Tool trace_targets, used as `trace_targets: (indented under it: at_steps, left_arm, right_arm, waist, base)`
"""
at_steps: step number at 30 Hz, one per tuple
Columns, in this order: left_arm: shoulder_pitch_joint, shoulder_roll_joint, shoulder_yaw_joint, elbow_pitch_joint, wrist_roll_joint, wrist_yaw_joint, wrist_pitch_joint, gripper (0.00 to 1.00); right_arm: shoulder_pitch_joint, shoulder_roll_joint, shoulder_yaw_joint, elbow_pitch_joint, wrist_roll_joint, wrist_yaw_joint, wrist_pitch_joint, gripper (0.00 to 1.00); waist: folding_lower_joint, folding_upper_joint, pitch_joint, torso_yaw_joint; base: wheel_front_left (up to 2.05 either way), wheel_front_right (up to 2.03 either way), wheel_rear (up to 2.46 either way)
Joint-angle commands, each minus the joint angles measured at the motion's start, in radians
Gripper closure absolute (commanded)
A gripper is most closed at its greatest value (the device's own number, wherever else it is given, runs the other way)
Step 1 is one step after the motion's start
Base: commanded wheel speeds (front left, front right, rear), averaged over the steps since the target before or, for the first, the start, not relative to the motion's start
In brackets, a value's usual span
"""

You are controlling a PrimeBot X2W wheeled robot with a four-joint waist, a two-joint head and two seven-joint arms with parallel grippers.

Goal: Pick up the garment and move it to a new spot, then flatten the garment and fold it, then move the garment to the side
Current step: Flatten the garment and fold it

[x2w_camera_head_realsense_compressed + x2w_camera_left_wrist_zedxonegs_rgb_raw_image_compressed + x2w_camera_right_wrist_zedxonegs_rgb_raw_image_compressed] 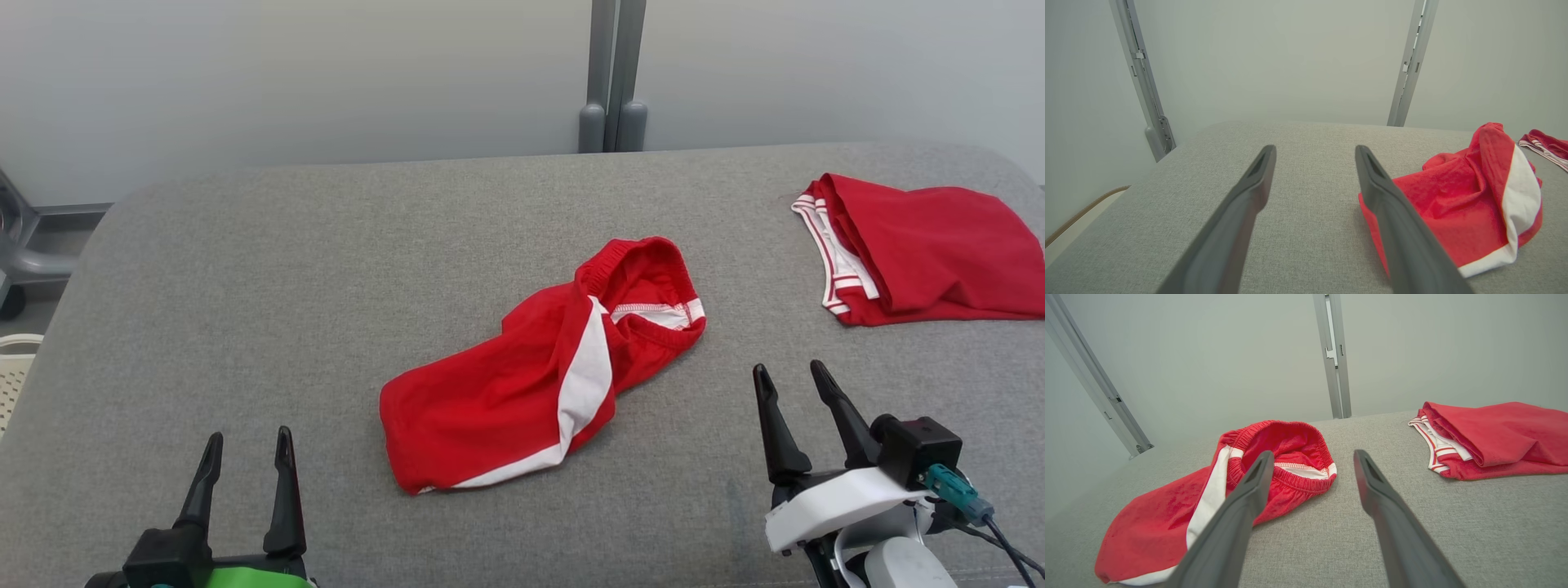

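A crumpled red garment [531, 367] with a white side stripe and an elastic waistband lies in the middle of the grey table [286, 269]. It looks like a pair of shorts, twisted, with the waistband gaping open at its far end. My left gripper [247, 441] stands open at the near left, apart from the garment [1461, 204], which lies to its right. At the near right my right gripper [790, 373] is also open, and the garment's waistband [1286, 457] sits just ahead and left of it. Neither gripper holds anything.
A second red garment [931, 249] with white and red trim lies folded at the table's far right [1490, 437]. Behind the table is a pale wall with a grey post [612, 77]. A pale basket edge [16, 367] shows off the table's left.
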Motion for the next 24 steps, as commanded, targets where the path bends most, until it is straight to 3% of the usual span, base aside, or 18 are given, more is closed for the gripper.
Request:
trace_targets:
  at_steps: [1,24]
  left_arm:
    - [0.013,0.002,0.002,0.0,0.008,-0.004,-0.002,0.0]
    - [0.006,0.002,0.002,0.008,0.01,0.0,-0.002,0.0]
  right_arm:
    - [-0.002,-0.002,0.0,0.002,0.003,0.0,-0.002,0.0]
    - [-0.006,-0.001,0.001,0.004,0.001,0.0,-0.002,0.0]
  waist:
    - [0.0,0.0,0.001,0.001]
    - [0.0,0.0,0.006,0.002]
  base:
    - [0.0,0.0,0.0]
    - [0.0,0.0,0.0]
